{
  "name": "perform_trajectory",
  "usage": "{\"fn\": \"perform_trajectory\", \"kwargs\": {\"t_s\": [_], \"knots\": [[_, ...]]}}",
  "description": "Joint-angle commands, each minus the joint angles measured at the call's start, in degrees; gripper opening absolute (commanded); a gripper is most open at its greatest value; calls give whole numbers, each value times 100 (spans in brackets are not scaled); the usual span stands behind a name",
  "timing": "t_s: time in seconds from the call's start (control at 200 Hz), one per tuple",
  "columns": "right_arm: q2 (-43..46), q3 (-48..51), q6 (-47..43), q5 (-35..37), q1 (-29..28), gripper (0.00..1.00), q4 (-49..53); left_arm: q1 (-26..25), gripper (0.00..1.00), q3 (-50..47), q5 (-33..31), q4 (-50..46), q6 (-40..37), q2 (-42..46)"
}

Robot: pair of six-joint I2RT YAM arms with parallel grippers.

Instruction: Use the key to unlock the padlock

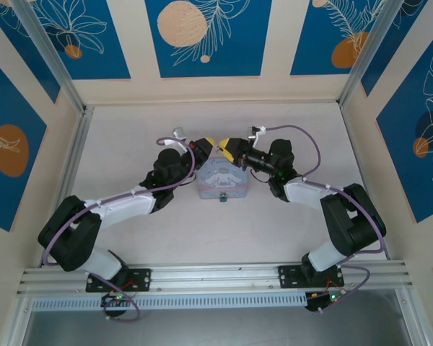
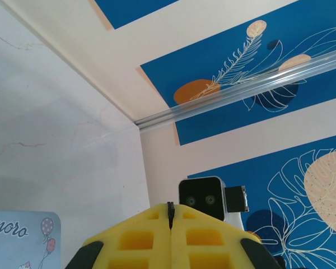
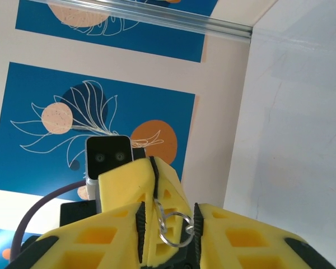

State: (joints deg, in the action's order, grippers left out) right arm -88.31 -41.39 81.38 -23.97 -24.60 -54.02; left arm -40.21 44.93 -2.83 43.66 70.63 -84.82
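The pale blue tin (image 1: 222,179) lies flat at mid-table, and the tiny dark padlock (image 1: 223,196) sits at its near edge. Both grippers meet above the tin's far side. My left gripper (image 1: 208,143) (image 2: 171,216) is shut, with a thin dark sliver, the key (image 2: 169,212), pinched in the seam between its yellow fingers (image 3: 135,182). A silver key ring (image 3: 176,228) hangs from that seam. My right gripper (image 1: 226,147) (image 3: 168,221) stands open around the ring, which touches its right pad. The key's blade is hidden.
A corner of the tin (image 2: 19,235) shows low in the left wrist view. Each wrist camera faces the other (image 2: 201,197) (image 3: 108,158). Aluminium frame posts (image 1: 65,173) and patterned walls enclose the white table (image 1: 130,137).
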Motion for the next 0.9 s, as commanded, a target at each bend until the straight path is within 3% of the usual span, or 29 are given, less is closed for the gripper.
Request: {"fn": "perform_trajectory", "kwargs": {"t_s": [0.0,0.575,0.895], "knots": [[-56,-250,-88,17,-70,29,-21,-35,0,38,55,29,30,186],[-274,-267,-53,11,-212,21,-175,-40,0,52,46,38,41,171],[-274,-195,-43,15,-212,12,-224,-36,0,60,37,37,40,175]]}}
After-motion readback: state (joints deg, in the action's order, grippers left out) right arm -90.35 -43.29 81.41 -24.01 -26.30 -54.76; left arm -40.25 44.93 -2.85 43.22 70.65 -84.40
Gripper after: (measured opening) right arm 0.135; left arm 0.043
